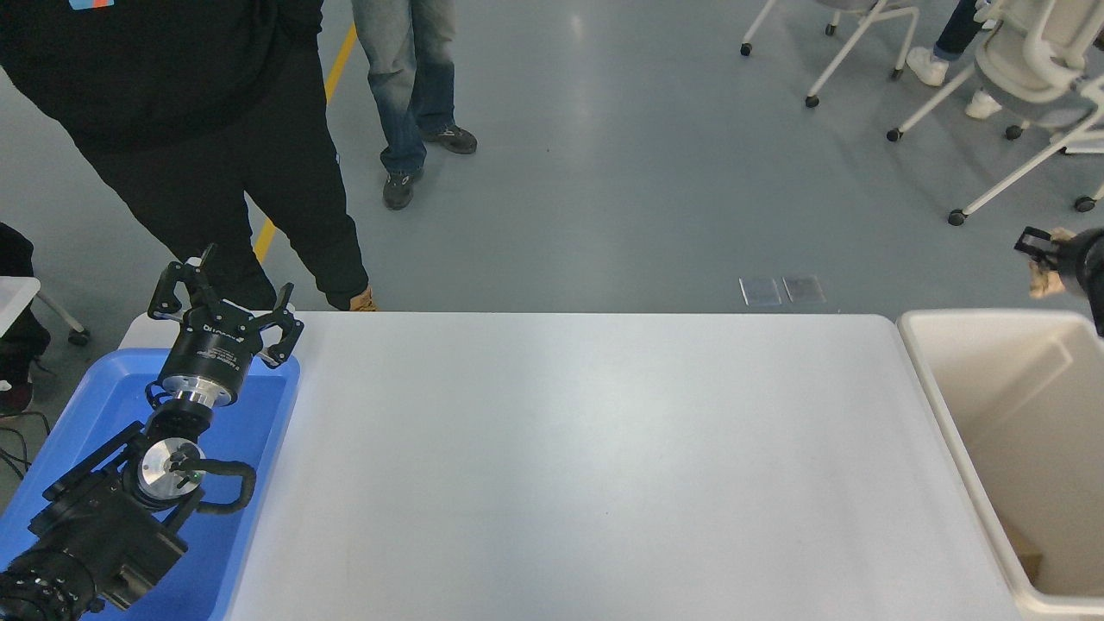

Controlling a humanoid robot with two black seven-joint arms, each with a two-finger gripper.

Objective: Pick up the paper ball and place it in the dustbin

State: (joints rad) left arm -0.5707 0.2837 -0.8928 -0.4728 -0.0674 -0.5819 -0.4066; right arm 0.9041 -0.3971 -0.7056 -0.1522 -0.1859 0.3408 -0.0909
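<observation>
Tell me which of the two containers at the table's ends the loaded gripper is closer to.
The cream-white dustbin at the table's right end. The right gripper, shut on the paper ball, hangs by its far rim; the blue tray lies under the parked left gripper.

One paper ball [1044,278], one dustbin [949,397], two grippers.

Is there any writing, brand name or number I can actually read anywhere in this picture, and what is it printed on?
Nothing can be read.
Black left gripper, parked over the shallow bright blue plastic tray: pale print on its body, too small and blurred.
Person in black top: orange-and-blue patch at the picture's edge, cut off, no letters legible.
</observation>
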